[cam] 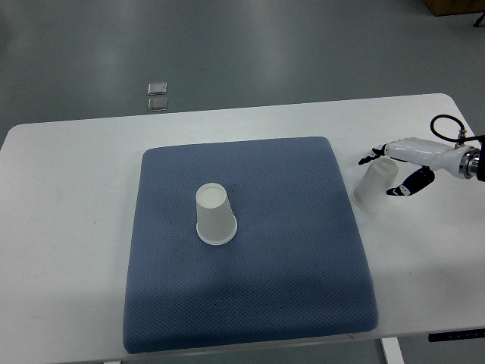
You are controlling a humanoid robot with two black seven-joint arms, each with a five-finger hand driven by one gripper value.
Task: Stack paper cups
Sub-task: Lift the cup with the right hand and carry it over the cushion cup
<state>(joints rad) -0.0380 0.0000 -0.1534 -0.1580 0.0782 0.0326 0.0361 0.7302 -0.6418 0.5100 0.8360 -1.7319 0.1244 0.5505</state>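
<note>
A white paper cup stands upside down near the middle of the blue mat. A second white paper cup stands upside down on the white table just right of the mat. My right hand comes in from the right edge and its fingers and thumb sit around the top of this second cup, touching or very close to it. The cup still rests on the table. My left arm is out of view.
The white table carries the mat; its right edge is close behind my right arm. Two small metal floor plates lie on the grey floor beyond the table.
</note>
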